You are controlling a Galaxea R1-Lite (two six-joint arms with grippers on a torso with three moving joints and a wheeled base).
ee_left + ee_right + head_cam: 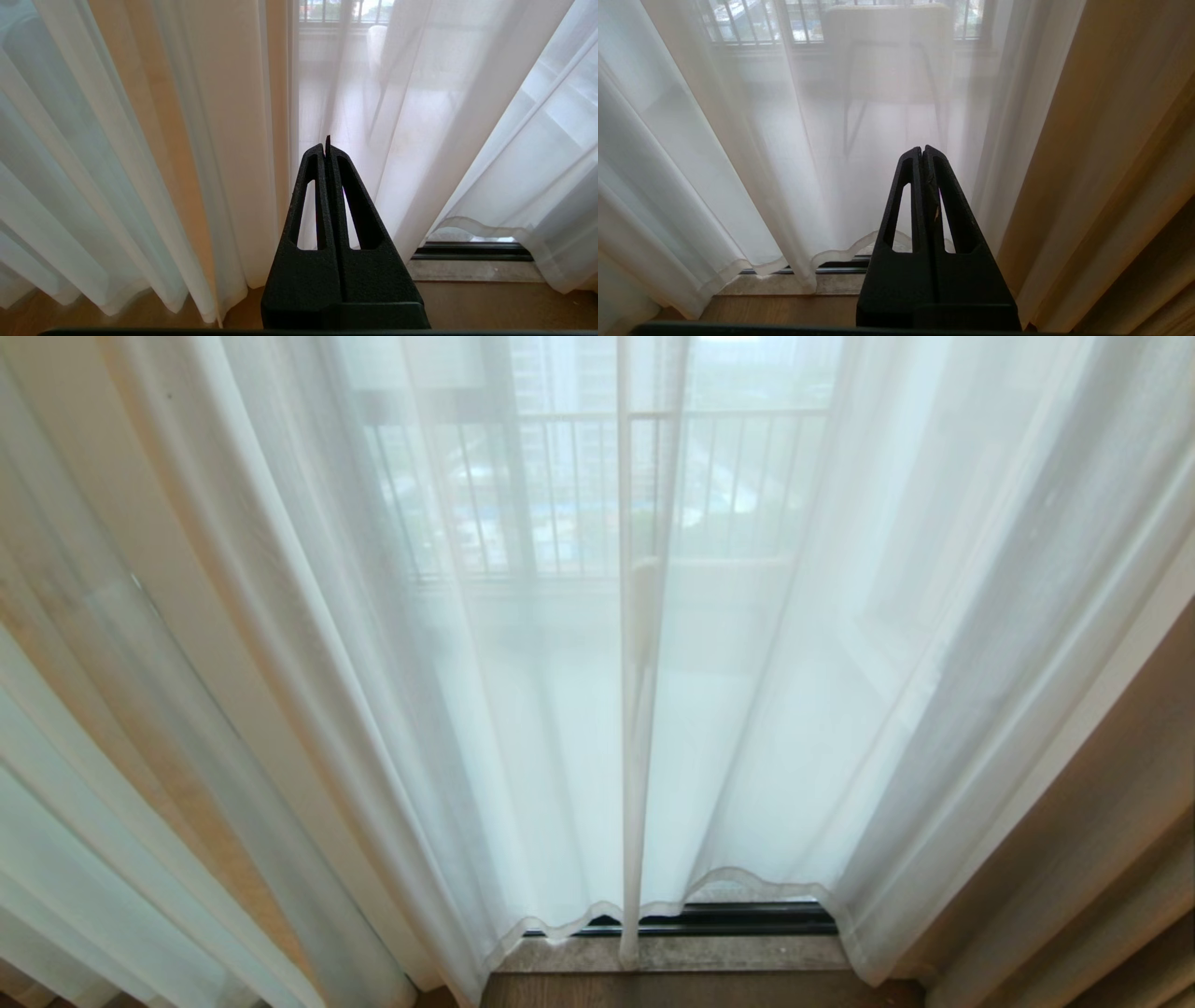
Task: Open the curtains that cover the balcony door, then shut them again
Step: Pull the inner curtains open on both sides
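Two sheer white curtains [523, 709] hang drawn together, their inner edges meeting at a centre seam over the balcony door [728, 919], whose dark bottom track shows under the wavy hems. The left gripper [327, 142] has its jaws pressed closed on nothing, fabric hanging just ahead of the tips. The right gripper [923, 151] is likewise closed and empty. Beyond its jaws, through the cloth, stands what seems to be a chair [887, 51]. Tan drapes [1101, 163] hang beside them.

Legible text, labels, brands, numbers, signs: none.
No lettering, numeral, logo or sign can be read on any surface shown in the head view, the left wrist view or the right wrist view.
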